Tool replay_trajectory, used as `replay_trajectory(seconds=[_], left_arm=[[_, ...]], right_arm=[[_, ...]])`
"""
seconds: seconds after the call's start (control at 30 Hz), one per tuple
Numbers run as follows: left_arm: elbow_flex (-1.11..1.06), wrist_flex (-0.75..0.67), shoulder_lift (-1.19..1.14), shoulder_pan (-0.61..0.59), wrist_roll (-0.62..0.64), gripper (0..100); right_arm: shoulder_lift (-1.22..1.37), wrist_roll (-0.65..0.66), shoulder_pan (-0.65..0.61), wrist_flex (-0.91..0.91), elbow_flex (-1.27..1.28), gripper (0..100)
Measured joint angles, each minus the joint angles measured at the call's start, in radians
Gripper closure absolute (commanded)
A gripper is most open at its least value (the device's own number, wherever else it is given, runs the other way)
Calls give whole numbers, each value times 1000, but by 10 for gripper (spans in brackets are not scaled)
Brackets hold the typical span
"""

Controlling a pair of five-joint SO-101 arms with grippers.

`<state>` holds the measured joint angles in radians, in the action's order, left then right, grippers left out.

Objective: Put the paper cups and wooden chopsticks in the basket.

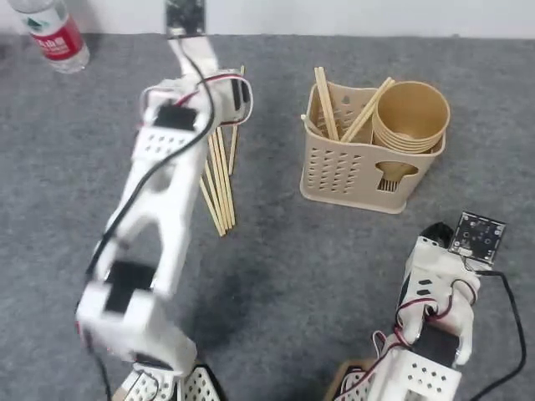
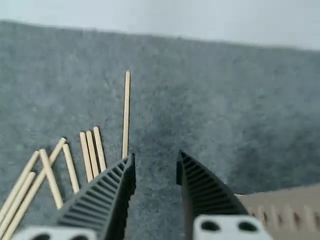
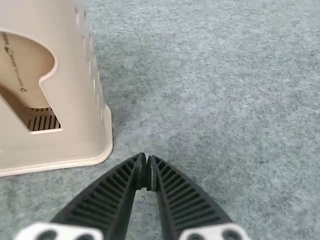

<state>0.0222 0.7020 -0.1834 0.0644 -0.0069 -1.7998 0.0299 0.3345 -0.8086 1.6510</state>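
nearest to us, in the left wrist view, the left gripper is hanging over the carpet with its ribbed black fingers spread apart and nothing between them. in the right wrist view the right gripper is keeping its fingers pressed together at the tips, pinching nothing, close beside the foot of the basket.

looking down from the high view, we are seeing a grey carpet covering the whole table, with a pale wall running along the 12 o'clock edge. a water bottle with a red label is sitting at 11 o'clock. the white left arm is stretching from 7 o'clock up toward 11 o'clock, and the right arm is resting at 5 o'clock.

the basket is standing upright at 2 o'clock. it is a beige plastic one with slotted walls and a cut-out in one side. a stack of paper cups, tan with rolled rims, is sitting in the compartment on its 3 o'clock side. a few basket chopsticks are leaning in the other compartment, their ends poking above the rim.

the loose chopsticks, pale wood, are lying flat on the carpet at 10 o'clock. they are bunched side by side, partly under the left arm and well apart from the basket.
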Motion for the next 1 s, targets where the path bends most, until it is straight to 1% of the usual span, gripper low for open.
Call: replay_trajectory(seconds=[0.1, 0.3, 0.37, 0.53, 0.63, 0.67, 0.77, 1.0], left_arm=[[190, 60, -233, 0, 0, 808], [698, 345, -649, -5, 0, 807], [873, 414, -783, -15, 0, 807], [1306, 514, -1083, -40, 0, 808], [1521, 577, -1218, -44, 0, 808], [1562, 595, -1241, -46, 0, 808], [1573, 623, -1249, -48, 0, 808], [1464, 637, -1244, -37, 0, 810]], right_arm=[[0, 0, 0, 0, 0, 991], [0, 0, 0, 0, 0, 991], [0, 0, 0, 0, 0, 991], [0, 12, -32, 0, 0, 991], [0, 26, -43, 0, 0, 991], [0, 28, -43, 0, 0, 991], [0, 28, -40, 0, 0, 991], [0, 31, -40, 0, 0, 991]])
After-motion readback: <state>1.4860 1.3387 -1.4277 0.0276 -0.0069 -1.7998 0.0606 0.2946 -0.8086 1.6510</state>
